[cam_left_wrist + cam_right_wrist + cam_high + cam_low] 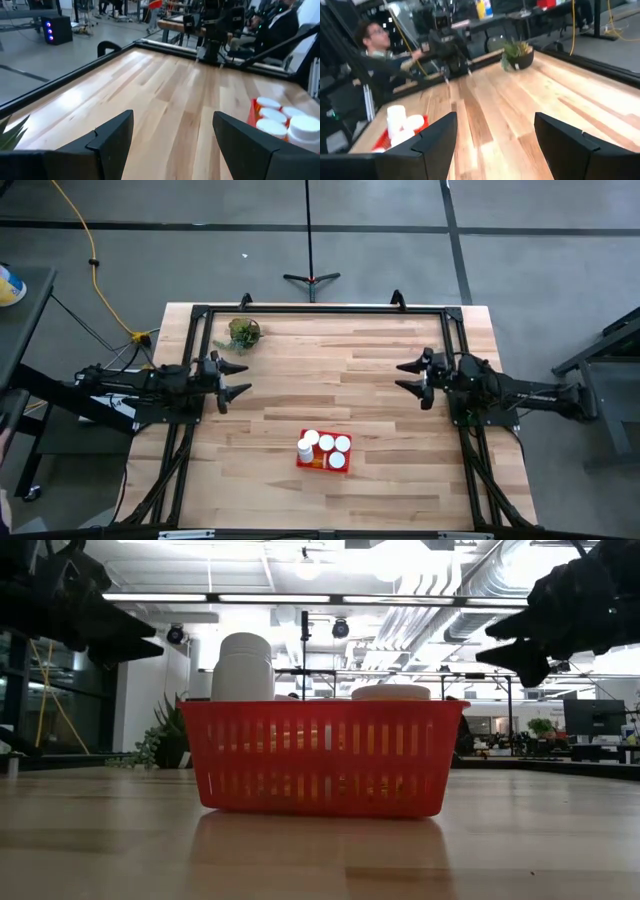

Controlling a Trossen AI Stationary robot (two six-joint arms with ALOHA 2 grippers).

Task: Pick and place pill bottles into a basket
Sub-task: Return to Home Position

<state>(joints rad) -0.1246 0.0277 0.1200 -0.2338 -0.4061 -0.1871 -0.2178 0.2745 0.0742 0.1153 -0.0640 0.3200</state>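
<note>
— Where is the small red rectangular plastic basket with slotted sides found?
— It is set on the light wooden table, close to the near edge and a little left of the middle. Its long axis is laid left to right, with the open side up.
— And the small cylindrical pill bottles with round white caps?
— They are packed inside the basket, stood upright with caps pointed up. In the low view a whitish bottle is seen rising well above the rim at the left end. A flat white cap just clears the rim toward the right.
— What room is left around it?
— Bare boards are seen on every side of the basket.
— How are the arms placed?
— Farther back, the left gripper is held raised over the left side and the right gripper over the right side. They are pointed at each other and kept well apart. The fingers of both are spread, with nothing between them.
— And beyond?
— A small green leafy plant in a dark pot is stood near the far left corner. It is enclosed by the black frame run along the table's edges.
</note>
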